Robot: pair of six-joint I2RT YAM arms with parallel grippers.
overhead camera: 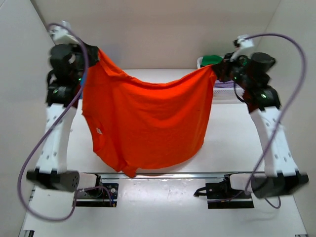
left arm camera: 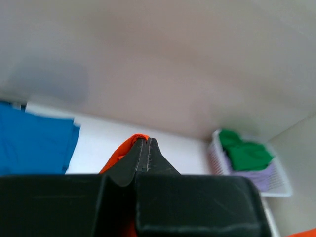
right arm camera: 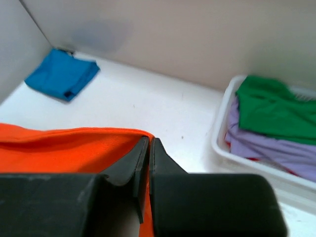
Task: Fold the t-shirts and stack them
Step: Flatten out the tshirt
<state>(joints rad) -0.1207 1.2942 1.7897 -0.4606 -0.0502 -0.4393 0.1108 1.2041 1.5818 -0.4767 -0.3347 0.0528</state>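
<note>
- Orange t-shirt (overhead camera: 148, 123) hangs spread in the air between my arms, above the counter (overhead camera: 232, 143); can't tell if the low end touches it.
- My left end effector (overhead camera: 95, 53) is clamped on one top corner, my right end effector (overhead camera: 217, 72) on the other.
- Soft, light and limp, it sags mid-span; probably bunches easily, so corners and hem edges are the best holds.
- Blue t-shirt (right arm camera: 61, 74) lies far left.
- Green t-shirt (right arm camera: 276, 106) sits on the lavender t-shirt (right arm camera: 256, 143) in the white basket (right arm camera: 221, 136), far right.
- Basket is near my right arm, a likely snag when laying the shirt down.
</note>
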